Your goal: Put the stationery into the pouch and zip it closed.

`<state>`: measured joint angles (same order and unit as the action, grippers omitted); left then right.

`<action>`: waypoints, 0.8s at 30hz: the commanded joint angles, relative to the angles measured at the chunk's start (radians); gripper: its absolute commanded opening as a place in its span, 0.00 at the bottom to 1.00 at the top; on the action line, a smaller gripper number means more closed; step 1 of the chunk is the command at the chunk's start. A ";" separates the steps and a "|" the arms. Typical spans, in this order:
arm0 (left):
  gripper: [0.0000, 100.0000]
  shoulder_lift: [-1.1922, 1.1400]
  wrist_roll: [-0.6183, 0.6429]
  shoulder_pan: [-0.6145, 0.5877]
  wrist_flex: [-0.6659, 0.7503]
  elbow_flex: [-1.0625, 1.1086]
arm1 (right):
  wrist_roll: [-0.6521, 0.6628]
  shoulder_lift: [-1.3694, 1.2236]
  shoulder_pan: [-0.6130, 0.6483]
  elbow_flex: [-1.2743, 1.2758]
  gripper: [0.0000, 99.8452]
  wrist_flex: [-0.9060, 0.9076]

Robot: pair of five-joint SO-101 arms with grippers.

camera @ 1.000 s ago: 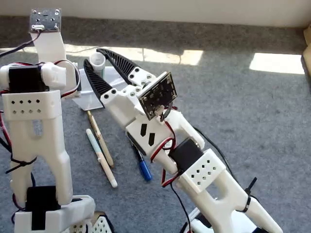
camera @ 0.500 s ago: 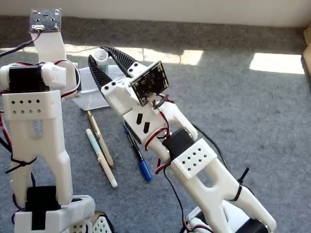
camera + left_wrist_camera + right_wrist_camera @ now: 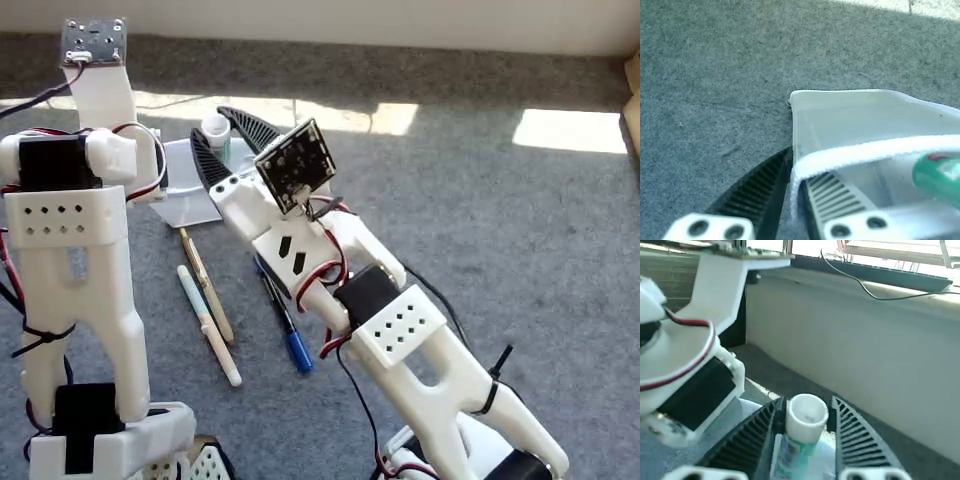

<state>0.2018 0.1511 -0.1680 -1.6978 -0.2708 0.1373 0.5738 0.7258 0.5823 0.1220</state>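
A glue stick (image 3: 805,421) with a white cap and green body stands upright over the translucent white pouch (image 3: 185,190). My right gripper (image 3: 807,404) has its black fingers (image 3: 852,432) close on both sides of the cap, slightly open. From above, the right gripper (image 3: 208,124) sits at the pouch's far end with the glue stick (image 3: 216,128) between its tips. My left gripper (image 3: 795,172) is shut on the pouch's white rim (image 3: 850,155). The green glue stick (image 3: 937,175) shows inside the pouch mouth.
On the grey carpet near the pouch lie a wooden pencil (image 3: 207,285), a white and teal pen (image 3: 208,328) and a blue pen (image 3: 288,330), partly under the right arm. The left arm (image 3: 75,240) stands tall on the left. Open carpet stretches to the right.
The right gripper's jaws have opened a little around the glue stick's cap, and the arm has shifted slightly forward over the pouch. The left arm has not moved.
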 commanded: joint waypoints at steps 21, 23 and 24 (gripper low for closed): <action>0.01 0.013 0.011 -0.117 0.000 -0.054 | -0.084 0.228 -0.036 -0.275 0.16 0.858; 0.01 0.013 0.011 -0.125 0.000 -0.054 | -0.110 0.223 -0.071 -0.275 0.16 0.912; 0.01 0.016 0.011 -0.133 0.000 -0.054 | -0.117 0.220 -0.088 -0.275 0.16 0.935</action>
<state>0.2018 0.1527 -0.2647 -1.6978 -0.2708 0.0545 0.7595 0.6889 0.3659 0.9981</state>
